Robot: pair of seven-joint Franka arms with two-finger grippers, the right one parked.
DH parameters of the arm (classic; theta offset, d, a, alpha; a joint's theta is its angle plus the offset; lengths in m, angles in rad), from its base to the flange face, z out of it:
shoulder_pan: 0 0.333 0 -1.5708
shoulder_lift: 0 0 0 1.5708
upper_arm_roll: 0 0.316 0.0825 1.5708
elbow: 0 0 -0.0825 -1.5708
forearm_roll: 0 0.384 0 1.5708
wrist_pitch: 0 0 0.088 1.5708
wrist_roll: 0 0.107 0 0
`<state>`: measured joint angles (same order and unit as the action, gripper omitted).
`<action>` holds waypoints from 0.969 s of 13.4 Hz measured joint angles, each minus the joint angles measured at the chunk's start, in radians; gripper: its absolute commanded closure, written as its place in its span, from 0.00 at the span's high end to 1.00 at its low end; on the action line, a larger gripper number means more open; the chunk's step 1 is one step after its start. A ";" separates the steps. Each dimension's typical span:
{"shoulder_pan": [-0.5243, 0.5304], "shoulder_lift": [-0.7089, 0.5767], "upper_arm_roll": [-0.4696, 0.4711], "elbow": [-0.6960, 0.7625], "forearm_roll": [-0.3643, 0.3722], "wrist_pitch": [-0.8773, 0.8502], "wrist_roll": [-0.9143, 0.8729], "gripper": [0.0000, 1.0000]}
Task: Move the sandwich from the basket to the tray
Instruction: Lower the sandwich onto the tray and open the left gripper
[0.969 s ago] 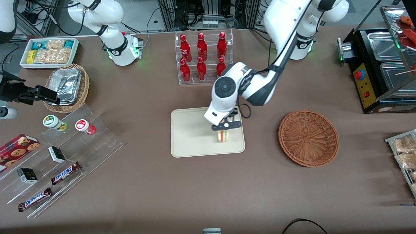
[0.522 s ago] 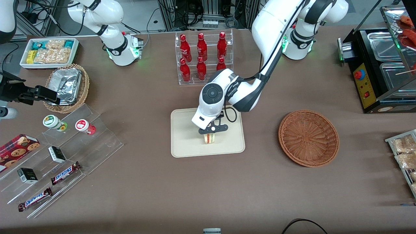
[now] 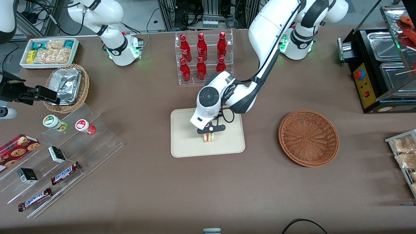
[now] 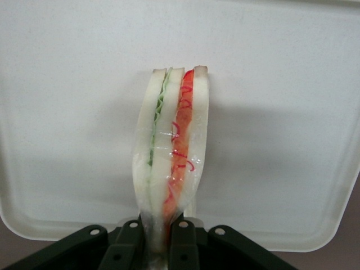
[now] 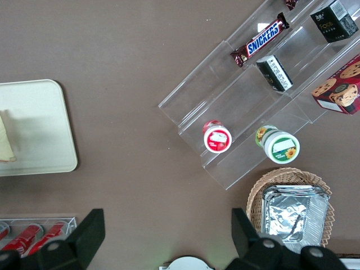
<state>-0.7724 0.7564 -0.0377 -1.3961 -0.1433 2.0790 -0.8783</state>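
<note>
foil basket (image 3: 66, 87): tan wicker with crumpled silver foil, well away from the gripper toward the parked arm's end of the table
tray (image 3: 185, 146): cream, flat, directly under the gripper, its bare floor spreading all round the sandwich
gripper (image 3: 210, 132): low over the middle of the tray, its two black fingers (image 4: 183, 244) clamped on the sandwich's narrow end
sandwich (image 3: 208, 137): pinched in the gripper and standing on edge, green and red filling facing out; whether it touches the tray floor i cannot tell
basket (image 3: 308, 138): reddish-brown wicker, well apart from the gripper toward the working arm's end, nothing in it
</note>
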 measured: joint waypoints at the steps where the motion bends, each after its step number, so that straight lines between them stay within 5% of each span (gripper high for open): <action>1: 0.000 0.001 0.000 0.000 0.000 0.000 -0.004 0.00; 3: 0.000 0.007 0.000 0.001 0.000 0.000 -0.019 0.00; 5: 0.000 0.013 0.000 0.003 0.000 0.000 -0.033 0.99; 13: 0.003 0.001 0.004 0.081 0.000 -0.065 -0.050 1.00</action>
<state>-0.7691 0.7574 -0.0337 -1.3151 -0.1436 2.0142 -0.9279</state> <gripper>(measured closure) 0.079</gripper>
